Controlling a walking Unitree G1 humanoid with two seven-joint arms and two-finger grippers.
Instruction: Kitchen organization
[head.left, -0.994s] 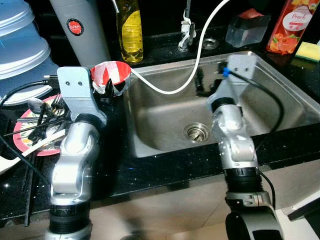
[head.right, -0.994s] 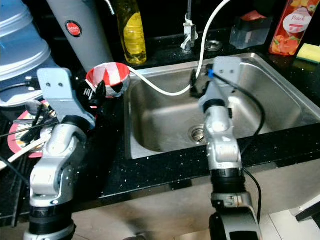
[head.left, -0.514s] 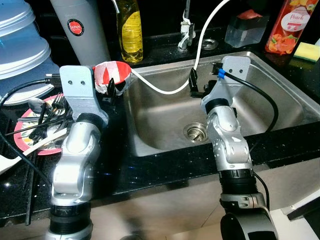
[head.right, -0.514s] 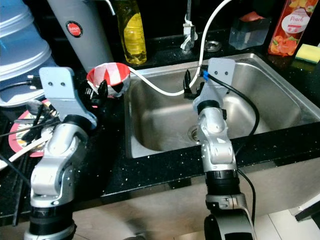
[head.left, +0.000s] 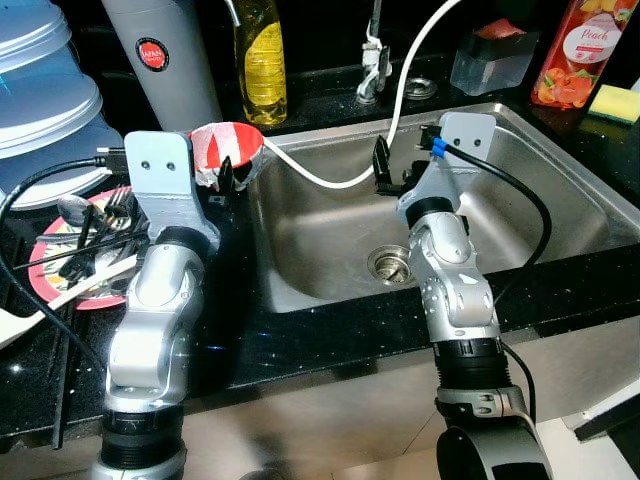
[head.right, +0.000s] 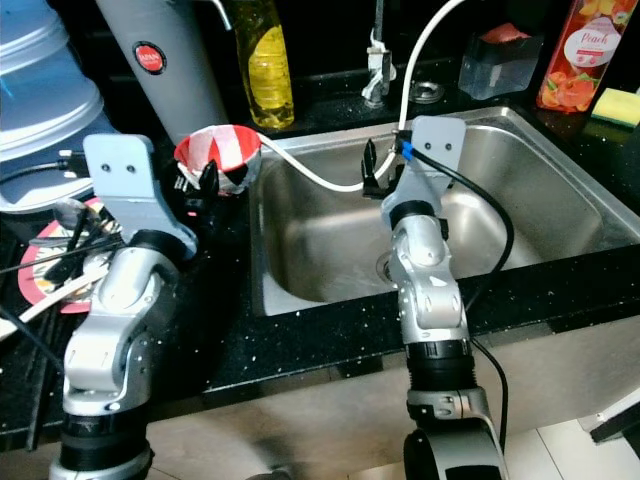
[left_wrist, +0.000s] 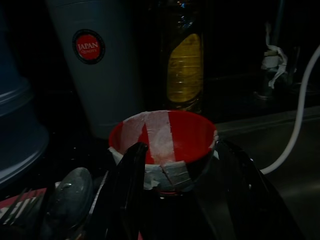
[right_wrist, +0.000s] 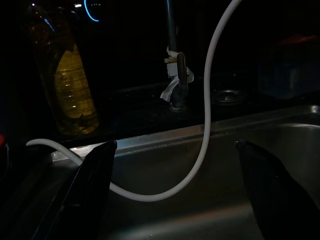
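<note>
A red bowl patched with white tape (head.left: 226, 150) stands on the black counter at the sink's left rim. My left gripper (head.left: 222, 174) is open just in front of it. In the left wrist view its fingers (left_wrist: 127, 190) reach along either side of the bowl (left_wrist: 165, 137), and I cannot tell whether they touch it. My right gripper (head.left: 386, 168) is open and holds nothing. It hangs over the left part of the steel sink (head.left: 320, 240), close to the white hose (right_wrist: 205, 115) that loops down from the tap.
A red plate with cutlery (head.left: 45, 270) lies on the counter at the left. Behind the bowl stand a grey cylinder (head.left: 160, 50) and a yellow soap bottle (head.left: 260, 60). A clear container (head.left: 490, 55), a peach bottle (head.left: 572, 50) and a sponge (head.left: 614, 102) sit at the back right.
My right gripper has swung left across the sink toward the hose. The left gripper has edged a little closer to the bowl.
</note>
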